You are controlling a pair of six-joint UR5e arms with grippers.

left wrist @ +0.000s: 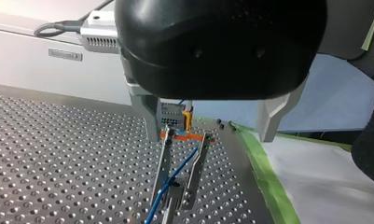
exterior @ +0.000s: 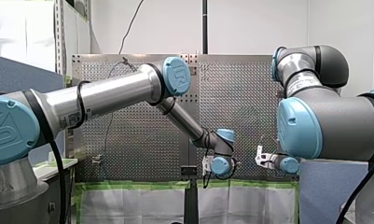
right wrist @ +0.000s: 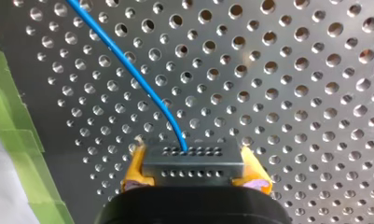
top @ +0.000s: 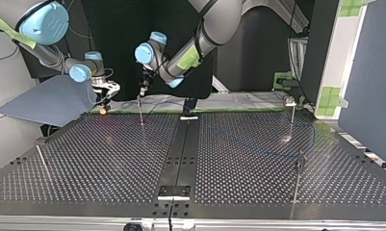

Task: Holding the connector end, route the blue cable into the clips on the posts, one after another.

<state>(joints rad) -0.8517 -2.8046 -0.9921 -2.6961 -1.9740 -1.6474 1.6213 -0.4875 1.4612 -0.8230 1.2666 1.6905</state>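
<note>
Only the right wrist view shows a grasp plainly: the right gripper (right wrist: 194,176) is clamped on the grey connector (right wrist: 192,161), with a yellow pad (right wrist: 134,171) pressed against each side. The blue cable (right wrist: 128,65) leaves the connector's face and curves away over the perforated counter (right wrist: 292,93). In the top view that gripper is a small shape at the counter's far edge, in front of a blue-grey sheet (top: 51,103), and the connector cannot be made out there.

The left wrist view adds what the others lack: the cable runs past the forked clip of a post below the left gripper (left wrist: 177,203). That gripper stands open, with no cable between its fingers. Its black housing (left wrist: 222,46) fills the upper part of that view. Green tape (left wrist: 264,172) edges the counter just beside it.

The top view places the left gripper right over a thin post (top: 141,115), near the right gripper. 3 more posts stand well apart: one far back (top: 292,113), one nearer (top: 299,178), one leaning at the opposite side (top: 42,161).

In the front view the left arm (exterior: 110,93) and the bulky right arm (exterior: 324,121) hide much of the counter
</note>
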